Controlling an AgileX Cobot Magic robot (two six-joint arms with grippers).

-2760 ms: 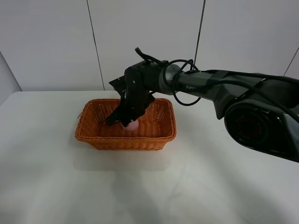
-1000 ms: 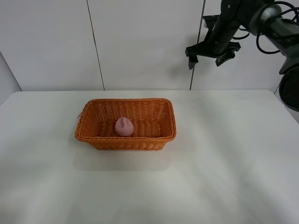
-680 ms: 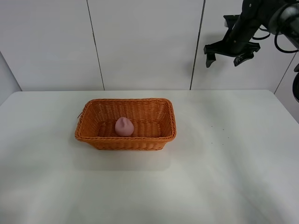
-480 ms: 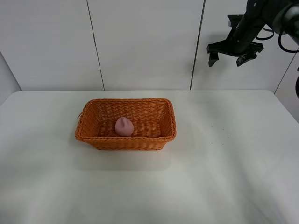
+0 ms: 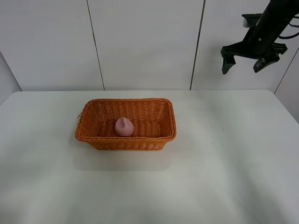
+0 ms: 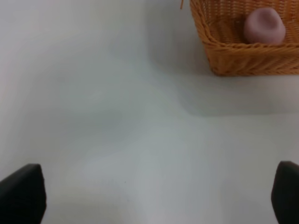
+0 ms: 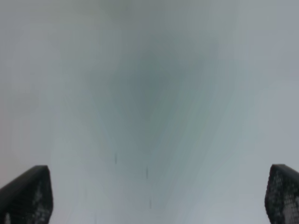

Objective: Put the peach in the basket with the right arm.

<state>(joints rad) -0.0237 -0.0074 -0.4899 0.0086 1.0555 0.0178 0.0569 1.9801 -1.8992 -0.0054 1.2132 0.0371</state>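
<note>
The pink peach [image 5: 124, 126] lies inside the orange-brown wicker basket [image 5: 126, 138] on the white table, near its front wall. The left wrist view shows the same peach [image 6: 265, 25] in the basket [image 6: 233, 58]. My right gripper [image 5: 243, 64] hangs high at the upper right, far from the basket, open and holding nothing; its black arm leaves the frame at the top right. In the right wrist view its fingertips [image 7: 25, 193] frame only bare blurred table. My left gripper [image 6: 154, 196] stands open over bare table beside the basket; the exterior view does not show it.
The white table [image 5: 210, 177] spreads around the basket on all sides. A white panelled wall [image 5: 145, 42] with dark seams rises behind the table's far edge.
The right gripper let go of the peach in the basket, then rose and swung away to the upper right. The peach and basket have stayed put.
</note>
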